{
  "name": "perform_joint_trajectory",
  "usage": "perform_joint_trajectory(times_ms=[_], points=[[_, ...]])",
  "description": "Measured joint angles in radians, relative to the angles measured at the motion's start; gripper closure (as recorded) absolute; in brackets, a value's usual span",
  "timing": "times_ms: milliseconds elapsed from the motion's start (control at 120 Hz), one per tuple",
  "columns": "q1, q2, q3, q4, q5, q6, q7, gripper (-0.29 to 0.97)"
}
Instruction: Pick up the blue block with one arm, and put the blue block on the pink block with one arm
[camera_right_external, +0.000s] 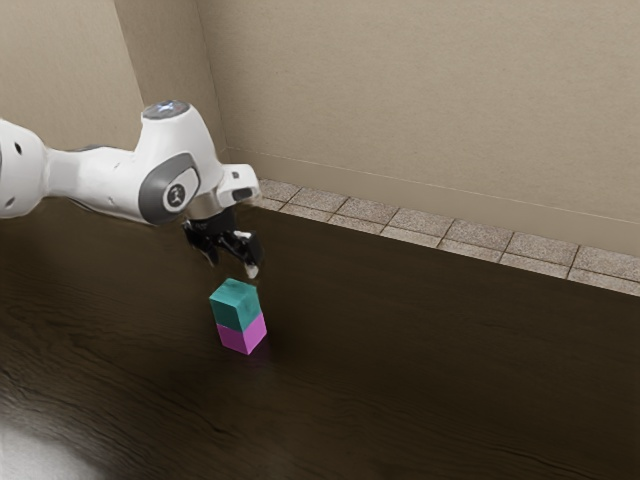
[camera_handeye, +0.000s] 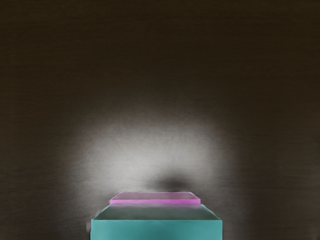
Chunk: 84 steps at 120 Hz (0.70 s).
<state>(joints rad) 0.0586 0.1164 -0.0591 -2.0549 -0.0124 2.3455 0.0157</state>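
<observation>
Exterior view: blue block (camera_right_external: 235, 303) sits on top of the pink block (camera_right_external: 242, 333), a two-high stack on the dark tabletop (camera_right_external: 420, 380). The gripper (camera_right_external: 230, 250) hangs just above the stack, toward 11 o'clock from it, touching neither block. Fingers look apart with nothing between them, though the side angle is poor, so that's a probable read.

Wrist view - blue block (camera_handeye: 156, 227) is right under the hand, and the pink block (camera_handeye: 155, 198) shows as a thin strip beyond the blue top face. That fits the exterior view, where the blue one looks shifted slightly off the pink one toward 10 o'clock. The overhang is small.

Judgement: placement looks done and only the retreat is left.

Risks from here:
- A sideways move before lifting clear - the lower finger near 1 o'clock of the blue block could clip its top edge and push it off.
- A downward dip would knock the whole stack over.
- With the slight offset, a light bump could be enough to slide the blue one off.

A straight lift first looks safest.
</observation>
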Motion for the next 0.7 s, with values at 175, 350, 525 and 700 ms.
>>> perform_joint_trajectory(times_ms=[175,350,525,700], points=[[-0.001,-0.139,-0.004,0.204,-0.002,-0.28,0.003,0.03],[-0.006,-0.146,-0.006,0.208,-0.003,-0.442,0.006,0.01],[-0.007,-0.138,-0.008,0.208,-0.002,-0.514,0.008,0.01],[-0.007,-0.132,-0.008,0.206,-0.001,-0.544,0.009,0.0]])
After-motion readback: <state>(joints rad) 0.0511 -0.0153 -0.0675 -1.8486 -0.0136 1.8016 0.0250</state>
